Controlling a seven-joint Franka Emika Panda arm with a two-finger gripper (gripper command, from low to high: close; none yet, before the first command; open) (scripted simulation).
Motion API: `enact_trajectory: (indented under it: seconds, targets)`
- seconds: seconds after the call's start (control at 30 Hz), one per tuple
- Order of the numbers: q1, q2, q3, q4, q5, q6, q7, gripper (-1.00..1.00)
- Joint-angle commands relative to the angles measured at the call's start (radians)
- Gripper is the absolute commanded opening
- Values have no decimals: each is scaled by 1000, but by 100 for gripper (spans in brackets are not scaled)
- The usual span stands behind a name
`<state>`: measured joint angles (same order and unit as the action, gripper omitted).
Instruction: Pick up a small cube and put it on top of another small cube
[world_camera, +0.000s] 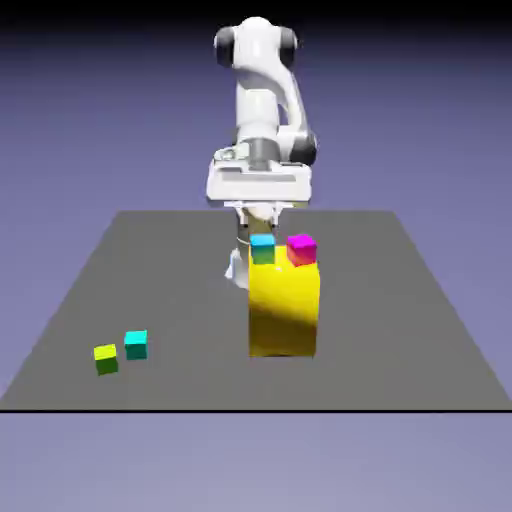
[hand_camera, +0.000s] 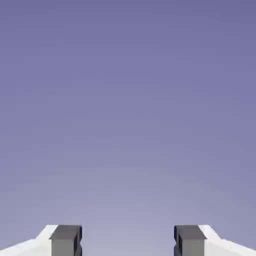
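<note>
Behind the yellow block, I hold my gripper spread wide and empty, aimed at bare backdrop, while the small cyan cube waits on the table, well apart from the magenta cube atop that block.

cyan-topped teal small cube, magenta-topped pinkish-red small cube, yellow block, dark grey table
</note>
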<state>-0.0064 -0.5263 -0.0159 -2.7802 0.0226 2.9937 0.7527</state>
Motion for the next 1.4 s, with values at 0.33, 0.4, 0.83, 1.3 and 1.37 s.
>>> enact_trajectory:
  seconds: [0.33,0.4,0.83,1.3,1.37]
  targets:
    - [-168,399,-145,271,206,-395,107,0]
    - [-199,471,-172,321,244,-466,126,0]
    - [-398,942,-343,641,488,-933,253,0]
    - [-74,1270,-708,697,859,-1096,78,0]
    - [-1,1317,-774,695,923,-1111,39,0]
